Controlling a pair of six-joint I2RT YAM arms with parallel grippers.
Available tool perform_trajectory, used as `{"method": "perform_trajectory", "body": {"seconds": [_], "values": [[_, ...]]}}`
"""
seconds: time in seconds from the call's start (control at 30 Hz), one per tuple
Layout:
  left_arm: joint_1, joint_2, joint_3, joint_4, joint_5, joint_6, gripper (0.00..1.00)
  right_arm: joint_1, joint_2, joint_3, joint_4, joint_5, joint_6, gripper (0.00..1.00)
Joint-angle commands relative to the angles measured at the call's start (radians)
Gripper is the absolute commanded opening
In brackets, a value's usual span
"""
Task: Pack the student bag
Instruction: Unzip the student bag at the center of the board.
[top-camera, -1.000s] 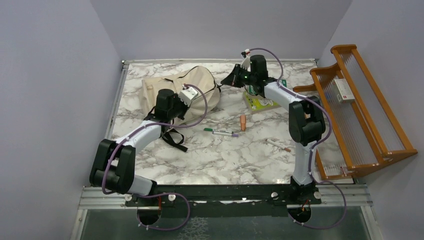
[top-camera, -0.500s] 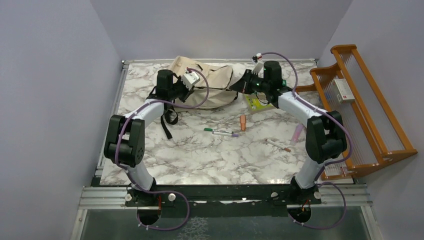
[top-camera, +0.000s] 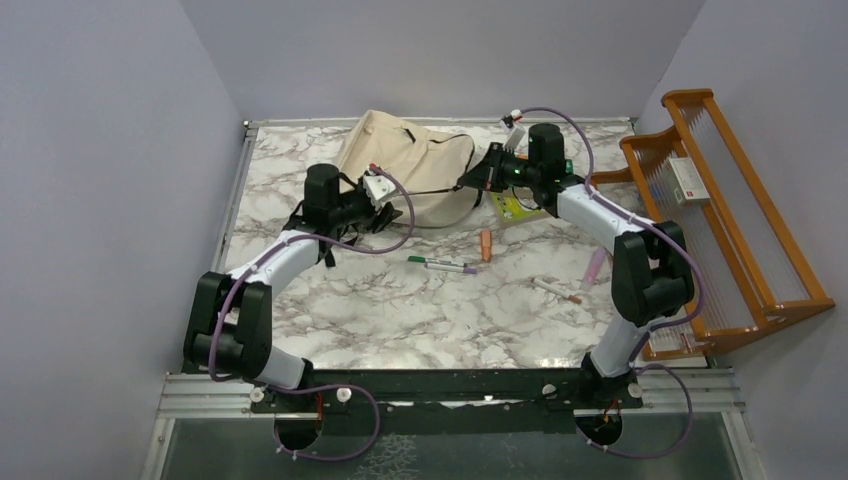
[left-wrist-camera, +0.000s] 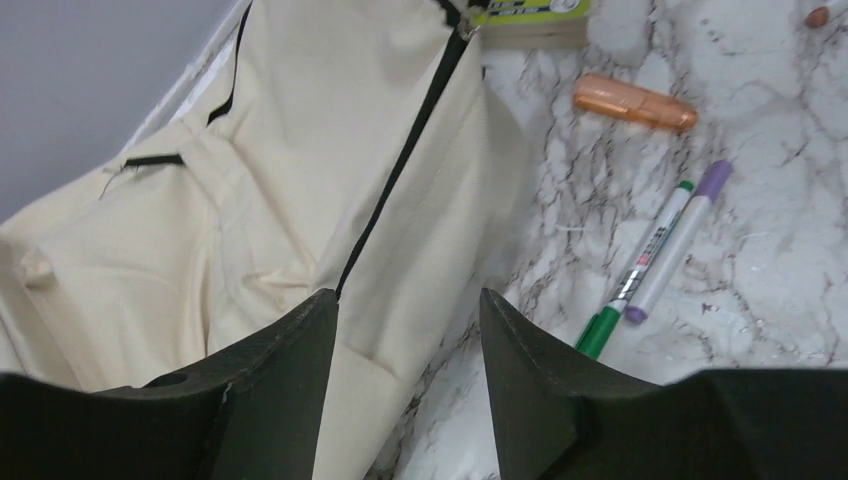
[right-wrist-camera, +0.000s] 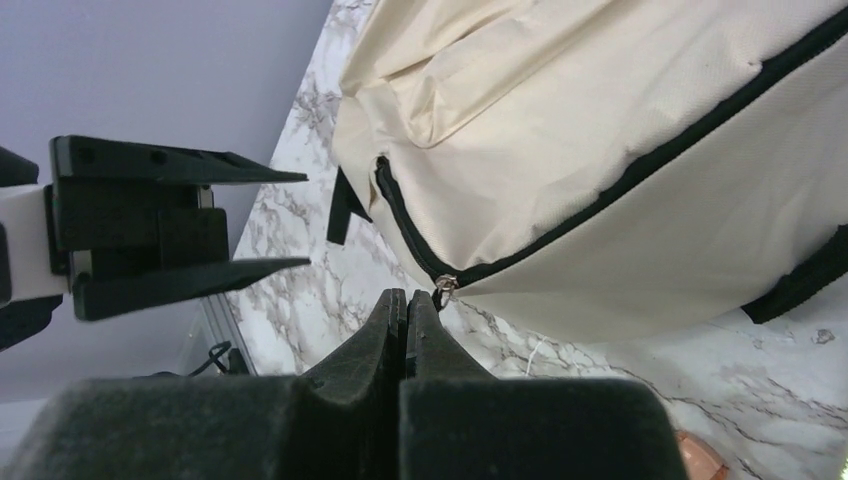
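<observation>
Cream fabric backpack with black zipper trim (top-camera: 405, 165), inside hidden. Left end effector (left-wrist-camera: 408, 300) parted, empty; right end effector (right-wrist-camera: 405, 298) pinched closed at the metal zipper pull (right-wrist-camera: 444, 284), hold unclear.

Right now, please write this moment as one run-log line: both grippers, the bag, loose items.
left gripper: open, empty, by student bag | right gripper: shut, tips at zipper pull, grip unclear | two markers: outside bag
</observation>
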Motion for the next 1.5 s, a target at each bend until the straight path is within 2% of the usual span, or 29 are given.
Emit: {"method": "perform_trajectory", "body": {"seconds": [0.0,0.27,0.5,0.77,1.1,1.4,1.47], "values": [[-0.041,-0.043,-0.012,0.052,0.088,0.046,0.57,-0.005,0.016,0.044,0.024,-0.088,-0.001,0.01],[-0.140,0.064,0.076,0.060,0.048,0.144,0.58,-0.004,0.017,0.032,0.029,-0.125,-0.006,0.01],[-0.210,0.200,0.199,0.078,0.017,0.149,0.58,0.006,-0.004,0.019,0.017,-0.128,-0.012,0.01],[-0.253,0.263,0.243,0.091,-0.039,0.142,0.55,0.012,-0.025,-0.005,0.019,-0.134,-0.014,0.01],[-0.259,0.265,0.194,0.090,-0.070,0.098,0.32,0.012,-0.043,-0.025,0.025,-0.141,-0.013,0.01],[-0.259,0.250,0.167,0.009,-0.075,0.105,0.00,0.012,-0.047,-0.035,0.028,-0.137,-0.018,0.01],[-0.259,0.232,0.149,-0.014,-0.075,0.113,0.00,0.012,-0.045,-0.030,0.027,-0.113,-0.022,0.01]]}}
